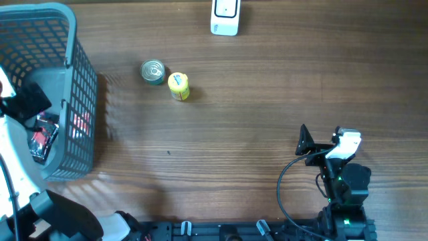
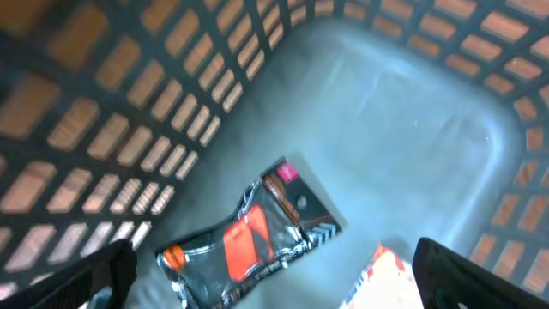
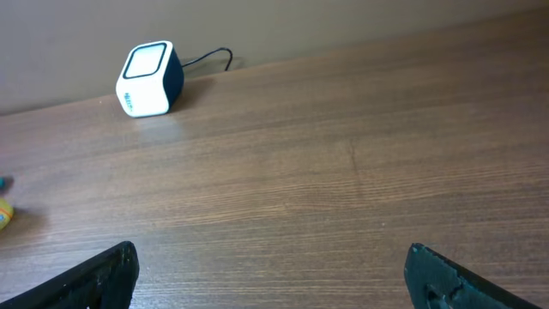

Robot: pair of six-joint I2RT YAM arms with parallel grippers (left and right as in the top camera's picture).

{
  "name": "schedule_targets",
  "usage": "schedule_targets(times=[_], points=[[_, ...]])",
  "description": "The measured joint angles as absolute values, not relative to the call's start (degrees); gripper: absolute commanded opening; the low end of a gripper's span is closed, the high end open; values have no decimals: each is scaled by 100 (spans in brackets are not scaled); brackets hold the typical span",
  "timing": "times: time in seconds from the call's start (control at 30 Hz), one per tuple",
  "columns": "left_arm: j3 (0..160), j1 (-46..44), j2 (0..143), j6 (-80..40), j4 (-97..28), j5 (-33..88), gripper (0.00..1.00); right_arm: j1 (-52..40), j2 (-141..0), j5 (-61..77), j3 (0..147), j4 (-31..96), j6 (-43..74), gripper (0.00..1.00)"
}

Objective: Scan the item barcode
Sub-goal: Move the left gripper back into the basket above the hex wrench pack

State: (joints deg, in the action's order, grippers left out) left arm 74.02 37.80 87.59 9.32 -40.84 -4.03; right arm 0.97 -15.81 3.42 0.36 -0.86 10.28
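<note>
- The right gripper (image 3: 270, 262) hangs low over bare table (image 1: 254, 120) at the robot's near right. Its jaws are spread wide with nothing between them. It points towards the far edge, probably parked out of the way until there is something to hand over or steady.
- The left gripper (image 2: 274, 275) is down inside the grey mesh basket (image 1: 80, 100) at the near left, jaws fully apart and empty. The basket's walls close in around it, so it has to come in from above.
- Directly under those open jaws lies a clear packet (image 2: 249, 232) with orange-red contents and a dark printed end, flat on the basket floor and skewed across the view. I take it for the item to be scanned. No barcode can be made out on the side facing up.
- Just beside it, towards the lower right of the wrist view, is the corner of a red-and-white packet (image 2: 377, 275), mostly cut off. Whether the two touch cannot be told.
- Farther out on the table stand a tin can (image 1: 153, 71) and a small yellow tub (image 1: 178, 86), just beside each other and well apart from both grippers.
- Farthest away, at the back edge, sits the white barcode scanner (image 1: 225, 17), its cable (image 3: 210, 58) trailing behind. Its pale window faces up and forward, so an item would probably be held barcode-down over it.
- Judging by this, the task is at its start: picking comes first, then carrying across.
</note>
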Motion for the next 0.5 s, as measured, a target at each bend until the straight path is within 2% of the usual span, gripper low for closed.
schedule_targets(times=[0.27, 0.5], points=[[7397, 3876, 8877, 1900, -4493, -25, 100, 97, -1581, 342, 36, -95, 1028, 100], [7397, 4246, 9601, 2305, -4480, 12, 100, 97, -1581, 342, 36, -110, 1028, 100]])
